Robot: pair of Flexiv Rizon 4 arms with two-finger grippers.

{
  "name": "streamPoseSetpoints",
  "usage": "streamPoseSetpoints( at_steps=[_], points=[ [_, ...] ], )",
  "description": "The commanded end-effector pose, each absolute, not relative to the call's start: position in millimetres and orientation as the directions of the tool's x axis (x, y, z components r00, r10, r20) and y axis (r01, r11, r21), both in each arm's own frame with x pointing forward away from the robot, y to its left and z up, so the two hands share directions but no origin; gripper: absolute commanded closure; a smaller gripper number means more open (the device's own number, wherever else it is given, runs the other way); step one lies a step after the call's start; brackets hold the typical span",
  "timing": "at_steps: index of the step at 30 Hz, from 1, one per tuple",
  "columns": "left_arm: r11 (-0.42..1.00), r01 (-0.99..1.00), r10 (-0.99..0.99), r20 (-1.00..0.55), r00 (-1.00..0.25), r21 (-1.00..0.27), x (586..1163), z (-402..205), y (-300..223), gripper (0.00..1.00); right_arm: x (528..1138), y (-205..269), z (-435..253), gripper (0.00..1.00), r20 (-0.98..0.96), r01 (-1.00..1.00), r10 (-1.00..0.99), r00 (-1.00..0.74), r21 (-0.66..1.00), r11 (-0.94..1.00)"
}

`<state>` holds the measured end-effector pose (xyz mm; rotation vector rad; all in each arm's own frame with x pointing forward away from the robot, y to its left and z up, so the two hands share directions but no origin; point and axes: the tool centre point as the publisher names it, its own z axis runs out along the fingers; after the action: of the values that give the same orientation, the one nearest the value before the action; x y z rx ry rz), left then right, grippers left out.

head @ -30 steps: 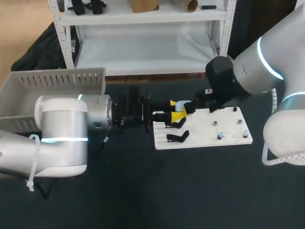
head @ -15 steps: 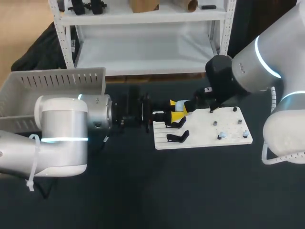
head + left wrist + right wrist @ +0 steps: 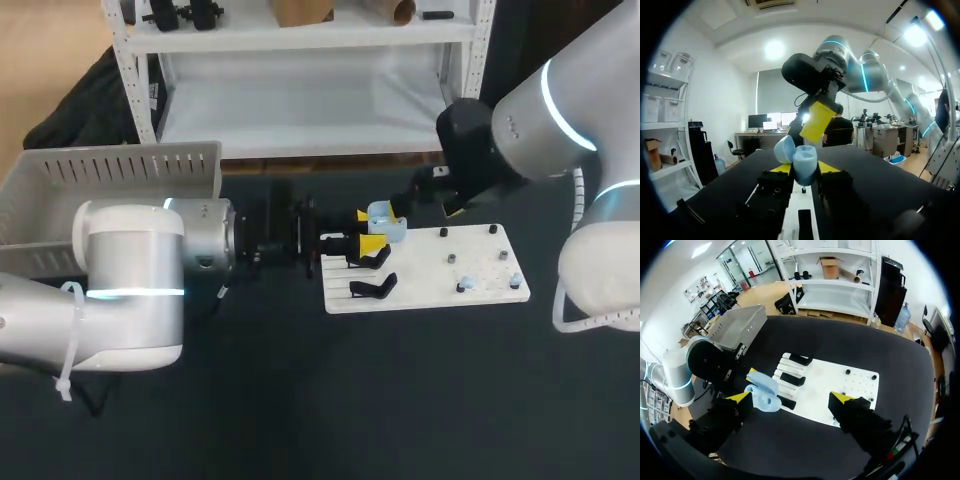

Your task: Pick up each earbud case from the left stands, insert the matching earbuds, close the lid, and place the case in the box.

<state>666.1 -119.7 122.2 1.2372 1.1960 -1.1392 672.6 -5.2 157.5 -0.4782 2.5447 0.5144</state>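
A light blue earbud case (image 3: 386, 223) with its lid swung open is held above the left edge of the white board (image 3: 480, 262). My left gripper (image 3: 368, 230) is shut on it from two sides. In the left wrist view the case (image 3: 804, 166) stands upright between the yellow tips, its lid (image 3: 784, 149) tipped back. My right gripper (image 3: 427, 208) hangs open just behind and to the right of the case, holding nothing. From the right wrist, the case (image 3: 763, 390) lies ahead of my right gripper (image 3: 791, 399), near one finger. Small earbuds (image 3: 462, 286) sit among pegs on the board's right half.
Black case stands (image 3: 372, 288) occupy the board's left part, with another stand (image 3: 790, 379) seen from the right wrist. A grey slotted basket (image 3: 110, 172) sits at the table's far left behind my left arm (image 3: 140, 280). Dark tabletop stretches in front of the board.
My right gripper has drawn back and to the right, away from the case, staying open. The left gripper and the case have kept still.
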Motion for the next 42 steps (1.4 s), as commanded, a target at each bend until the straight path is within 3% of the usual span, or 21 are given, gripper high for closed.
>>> streamPoseSetpoints(
  at_steps=[1, 10, 19, 21, 25, 33, 34, 35, 36, 38, 42],
  points=[
    [0.027, 0.998, 0.024, -0.998, 0.058, 0.058, 665, 122, -120, 1.0, 662, -24, 167, 0.0, -0.553, -0.41, -0.237, -0.799, 0.213, 0.887],
    [0.027, 0.998, 0.024, -0.998, 0.058, 0.058, 665, 122, -120, 1.0, 646, -94, 156, 0.0, -0.498, -0.301, -0.231, -0.836, 0.065, 0.951],
    [0.027, 0.998, 0.024, -0.998, 0.058, 0.058, 665, 122, -120, 1.0, 625, -130, 118, 0.0, -0.379, -0.248, -0.247, -0.892, -0.046, 0.968],
    [0.027, 0.998, 0.024, -0.998, 0.058, 0.058, 665, 122, -120, 1.0, 621, -135, 109, 0.11, -0.355, -0.246, -0.253, -0.9, -0.065, 0.967],
    [0.027, 0.998, 0.024, -0.998, 0.058, 0.058, 665, 122, -120, 1.0, 619, -142, 92, 0.18, -0.314, -0.245, -0.26, -0.913, -0.087, 0.966],
    [0.027, 0.998, 0.024, -0.998, 0.058, 0.058, 665, 122, -120, 1.0, 620, -140, 73, 0.24, -0.274, -0.259, -0.273, -0.922, -0.088, 0.962],
    [0.027, 0.998, 0.024, -0.998, 0.058, 0.058, 665, 122, -120, 1.0, 621, -139, 71, 0.29, -0.269, -0.261, -0.276, -0.923, -0.088, 0.961],
    [0.027, 0.998, 0.024, -0.998, 0.058, 0.058, 665, 122, -120, 1.0, 622, -138, 69, 0.51, -0.264, -0.263, -0.278, -0.924, -0.088, 0.961],
    [0.027, 0.998, 0.024, -0.998, 0.058, 0.058, 665, 122, -120, 1.0, 623, -138, 68, 0.52, -0.259, -0.265, -0.279, -0.925, -0.09, 0.96],
    [0.027, 0.998, 0.024, -0.998, 0.058, 0.058, 665, 122, -120, 1.0, 626, -138, 64, 0.51, -0.251, -0.264, -0.279, -0.927, -0.093, 0.96],
    [0.027, 0.998, 0.024, -0.998, 0.058, 0.058, 665, 122, -120, 1.0, 634, -139, 56, 0.34, -0.233, -0.256, -0.277, -0.932, -0.115, 0.96]
  ],
)
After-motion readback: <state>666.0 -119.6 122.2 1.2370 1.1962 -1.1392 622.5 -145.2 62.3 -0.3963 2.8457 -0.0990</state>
